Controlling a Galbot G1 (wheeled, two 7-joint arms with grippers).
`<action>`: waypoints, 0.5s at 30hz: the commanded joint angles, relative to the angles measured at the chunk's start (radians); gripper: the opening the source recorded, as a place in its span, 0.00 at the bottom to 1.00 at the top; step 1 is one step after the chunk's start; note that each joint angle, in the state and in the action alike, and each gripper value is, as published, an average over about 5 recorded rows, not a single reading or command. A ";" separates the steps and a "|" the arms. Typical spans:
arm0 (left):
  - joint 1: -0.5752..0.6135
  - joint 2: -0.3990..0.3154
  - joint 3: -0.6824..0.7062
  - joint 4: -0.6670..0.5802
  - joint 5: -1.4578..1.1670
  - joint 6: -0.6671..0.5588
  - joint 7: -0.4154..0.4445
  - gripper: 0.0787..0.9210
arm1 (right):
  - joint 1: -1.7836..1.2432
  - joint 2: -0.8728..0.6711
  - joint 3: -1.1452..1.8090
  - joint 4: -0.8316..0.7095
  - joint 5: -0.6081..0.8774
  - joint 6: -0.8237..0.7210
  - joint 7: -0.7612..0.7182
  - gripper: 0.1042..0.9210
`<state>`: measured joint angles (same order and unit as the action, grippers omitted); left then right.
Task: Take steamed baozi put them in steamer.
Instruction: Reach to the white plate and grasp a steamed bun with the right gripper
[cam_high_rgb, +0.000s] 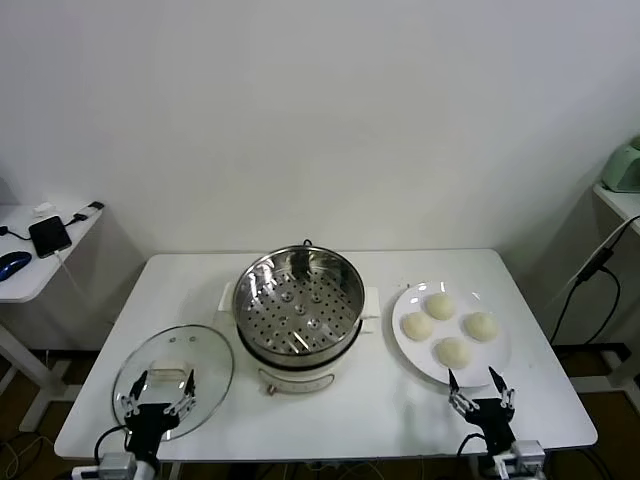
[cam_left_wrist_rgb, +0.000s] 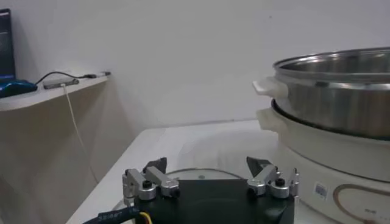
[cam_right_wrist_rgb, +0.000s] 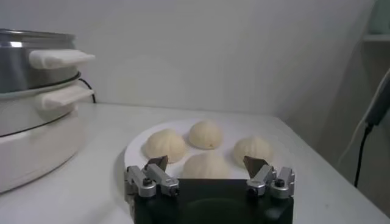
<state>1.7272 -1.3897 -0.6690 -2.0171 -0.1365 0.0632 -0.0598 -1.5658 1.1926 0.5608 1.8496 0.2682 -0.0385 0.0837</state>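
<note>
On the white plate (cam_high_rgb: 498, 357), right side of the table (cam_high_rgb: 180, 275):
Baozi: four steamed baozi (cam_high_rgb: 449, 327) sit close together on the plate, none yet in the steamer (cam_high_rgb: 299, 300).
Handling: they look soft, light and smooth-skinned, likely to dent or tear under a hard squeeze; a gentle grip across the round sides of one bun seems best.
First candidate: the nearest bun (cam_right_wrist_rgb: 206, 165) lies just ahead of the right gripper, with its neighbours close on either side, so the jaws may nudge them.
Right gripper (cam_high_rgb: 481, 391): low at the table's near edge, just short of the plate, jaws spread wide and holding nothing.
Steamer: mid-table, uncovered, its perforated tray bare; the tall steel wall and side handle (cam_right_wrist_rgb: 61, 58) stand between plate and tray, so a bun probably has to be lifted over the rim.
Left gripper (cam_high_rgb: 160, 392): parked over the near edge of the glass lid (cam_high_rgb: 175, 375), jaws wide apart, empty.
Beyond: a side desk (cam_high_rgb: 20, 285) with a phone and cables stands well apart on the left.
</note>
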 joint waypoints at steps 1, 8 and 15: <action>0.001 0.003 0.004 -0.010 0.001 0.000 0.000 0.88 | 0.421 -0.217 -0.086 -0.074 0.085 -0.241 0.029 0.88; 0.000 0.003 0.007 -0.013 0.000 -0.002 0.000 0.88 | 0.743 -0.490 -0.347 -0.209 0.051 -0.345 -0.158 0.88; -0.001 0.004 0.003 -0.009 -0.002 -0.004 0.001 0.88 | 1.217 -0.739 -0.815 -0.448 -0.050 -0.233 -0.635 0.88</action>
<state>1.7263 -1.3864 -0.6628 -2.0263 -0.1375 0.0590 -0.0597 -1.0192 0.8410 0.2934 1.6804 0.2942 -0.2598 -0.0548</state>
